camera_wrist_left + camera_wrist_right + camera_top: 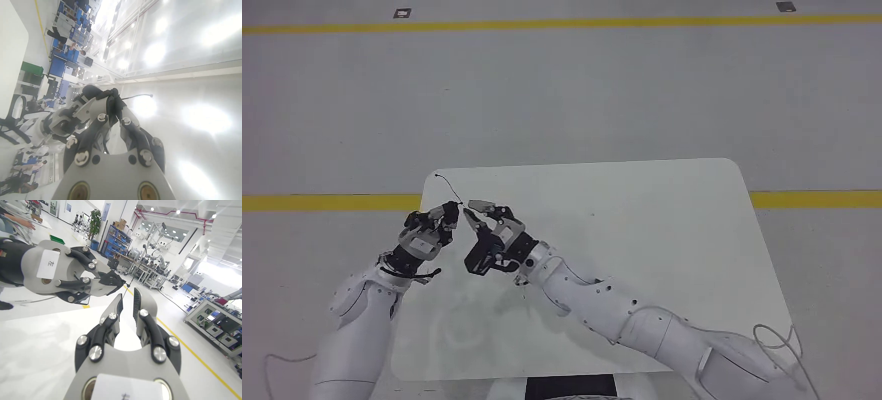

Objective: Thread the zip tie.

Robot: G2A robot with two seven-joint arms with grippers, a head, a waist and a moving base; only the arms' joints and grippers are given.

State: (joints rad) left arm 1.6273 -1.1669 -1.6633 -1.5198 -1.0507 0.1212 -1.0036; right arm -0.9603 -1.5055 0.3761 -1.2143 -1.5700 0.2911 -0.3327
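Left gripper (122, 282): pinched the zip tie (128, 285) at its fingertips.
Right gripper (127, 293): fingers spread, strand just beside one tip.
Risk: the thin tie could flex aside, so a closing grip would miss.

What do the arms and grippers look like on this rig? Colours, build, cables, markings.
Both arms, left arm and right arm, are white, rounded, segmented shells. The left gripper and right gripper have grey metal plates, black linkage bars on silver pins, and a white label each. Fingers carry black ribbed pads. A thin pale cable loops by the right arm.
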